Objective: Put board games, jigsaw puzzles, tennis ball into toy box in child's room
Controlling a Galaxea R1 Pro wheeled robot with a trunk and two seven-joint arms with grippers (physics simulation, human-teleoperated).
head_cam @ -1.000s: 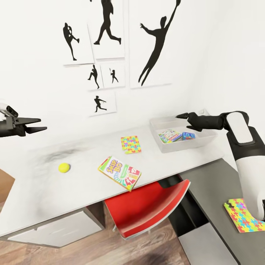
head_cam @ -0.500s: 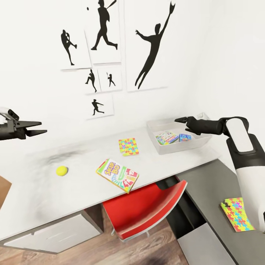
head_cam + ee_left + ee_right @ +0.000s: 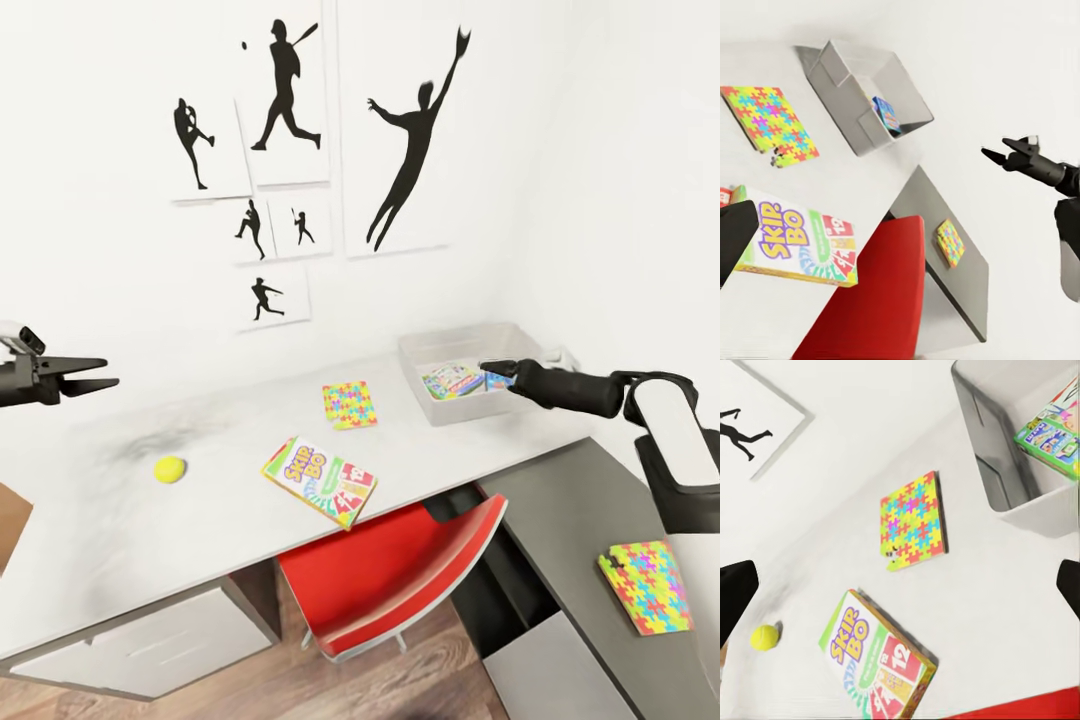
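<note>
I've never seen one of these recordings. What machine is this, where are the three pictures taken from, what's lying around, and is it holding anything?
This is a simulated two-armed wheeled robot. The big picture comes from its head camera; the other two come from cameras near each wrist.

On the long pale grey-white table lie a small yellow-green tennis ball, a green-edged SKIP-BO game box and a multicolour jigsaw square. The pale grey toy box holds two more printed game boxes. A second jigsaw square lies on the lower dark grey cabinet, and a red chair is tucked below the table.

The left gripper and right gripper hold nothing; both sets of jaws stand open.
</note>
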